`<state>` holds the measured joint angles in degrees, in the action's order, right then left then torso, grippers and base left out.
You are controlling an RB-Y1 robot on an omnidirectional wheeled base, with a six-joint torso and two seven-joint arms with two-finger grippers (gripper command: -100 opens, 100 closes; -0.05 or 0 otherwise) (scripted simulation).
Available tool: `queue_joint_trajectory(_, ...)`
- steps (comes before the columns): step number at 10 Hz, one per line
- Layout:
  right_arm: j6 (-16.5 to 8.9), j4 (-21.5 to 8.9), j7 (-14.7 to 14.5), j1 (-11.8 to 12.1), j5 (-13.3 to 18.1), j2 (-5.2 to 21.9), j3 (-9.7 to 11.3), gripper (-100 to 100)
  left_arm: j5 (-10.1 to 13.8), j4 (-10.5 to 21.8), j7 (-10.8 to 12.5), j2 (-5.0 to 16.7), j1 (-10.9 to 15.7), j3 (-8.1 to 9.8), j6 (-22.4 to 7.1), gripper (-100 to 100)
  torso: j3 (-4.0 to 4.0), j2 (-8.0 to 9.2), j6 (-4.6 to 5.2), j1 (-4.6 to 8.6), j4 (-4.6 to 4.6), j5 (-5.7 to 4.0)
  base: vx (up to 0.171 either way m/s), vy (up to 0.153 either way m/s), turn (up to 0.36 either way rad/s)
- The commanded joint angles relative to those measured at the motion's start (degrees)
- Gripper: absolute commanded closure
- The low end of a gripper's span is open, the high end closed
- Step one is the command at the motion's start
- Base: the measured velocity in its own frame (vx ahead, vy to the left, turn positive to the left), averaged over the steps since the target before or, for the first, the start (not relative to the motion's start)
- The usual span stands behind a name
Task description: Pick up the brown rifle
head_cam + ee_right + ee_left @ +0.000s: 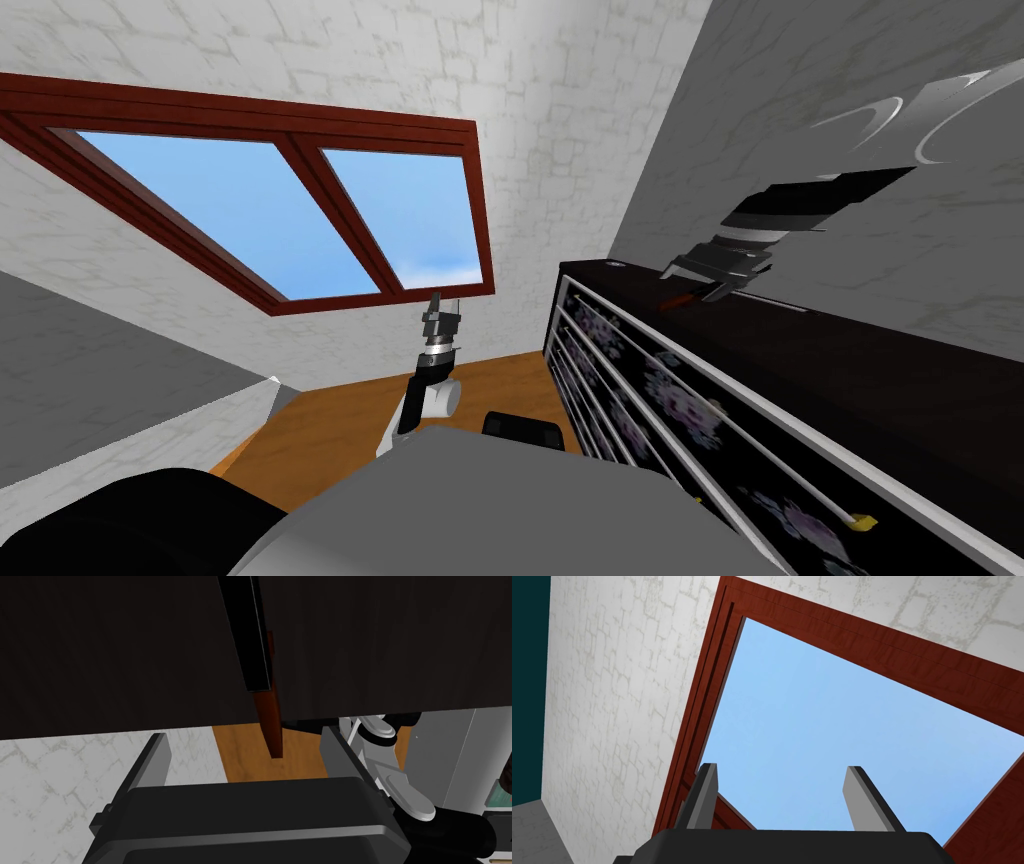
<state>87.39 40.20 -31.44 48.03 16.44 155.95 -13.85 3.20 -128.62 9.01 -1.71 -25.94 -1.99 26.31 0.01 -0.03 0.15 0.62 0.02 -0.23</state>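
Long rifle (257, 671), black barrel and brown wooden stock, flat on dark cabinet top (125, 651), stock end overhanging cabinet's edge. Right gripper (243, 733) above that edge, fingers spread wide either side of stock, not clasping. Left gripper (782, 768) raised beyond cabinet's end, fingers likewise wide apart.

I see a big window (230, 210) with a dark red wooden frame and two panes full of blue sky. It sits in a white wall with a pale stone pattern (560, 110). The wall next to it is grey with the same faint pattern. Along the grey wall stands a long, very dark brown cabinet (880, 380). Its black drawer fronts (680, 395) have pale purple flowers, with thin white rails (640, 345) across them. One rail ends in a small yellow tip (862, 521). The floor is orange-brown wood (350, 430).
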Motion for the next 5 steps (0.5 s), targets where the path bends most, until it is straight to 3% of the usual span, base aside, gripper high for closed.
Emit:
queue_joint_trajectory(1,0.5,-0.8,-0.1,0.2,0.3,2.4,0.3,-100,0.0,0.0,0.0,0.0,0.0,0.0,0.0,0,0.0,0.0,0.0,0.0,0.0,0.0,-0.036,-0.127,0.059)
queue_joint_trajectory(3,2.2,-4.0,-0.8,1.5,1.3,6.4,1.3,-100,0.0,0.0,0.0,0.0,0.0,0.0,0.0,0,0.0,0.0,0.0,-0.02,0.0,0.0,-0.047,-0.164,0.114)
queue_joint_trajectory(4,2.2,-4.0,-0.8,1.5,1.3,7.2,1.3,-100,0.0,0.0,0.0,0.0,0.0,0.0,0.0,0,0.02,0.03,0.01,0.16,0.01,-0.04,-0.037,-0.145,0.044)
queue_joint_trajectory(5,2.8,-5.2,-1.0,2.1,1.7,9.0,1.7,-100,0.0,0.0,0.0,0.0,0.0,0.0,0.0,0,0.02,0.01,0.05,0.07,0.02,-0.05,-0.002,-0.077,-0.021)
